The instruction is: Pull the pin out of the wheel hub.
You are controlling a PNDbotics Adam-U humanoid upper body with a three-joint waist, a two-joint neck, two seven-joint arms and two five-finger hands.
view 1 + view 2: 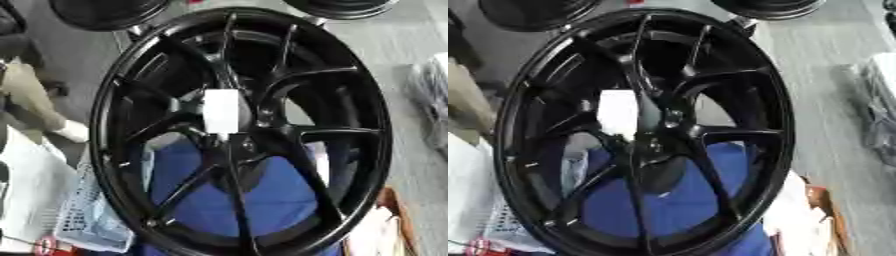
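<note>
**Pin pull: not started, no hand in frame**

Black wheel hub [241,130] fills both eye views, lying face up, spokes meeting at centre just below a white rectangular patch [221,111]. Could be a tag or something seen through the spokes; cannot tell. Pin itself not made out anywhere on the hub. Neither left nor right hand visible in either view, so finger state unknown and no hand-relative position to give for hub or pin. Blue surface [271,200] visible through lower spokes; white mesh basket [83,220] at lower left. Judged status: nothing done yet. Left to do: bring a hand in, locate pin near centre, grip, pull clear.
</note>
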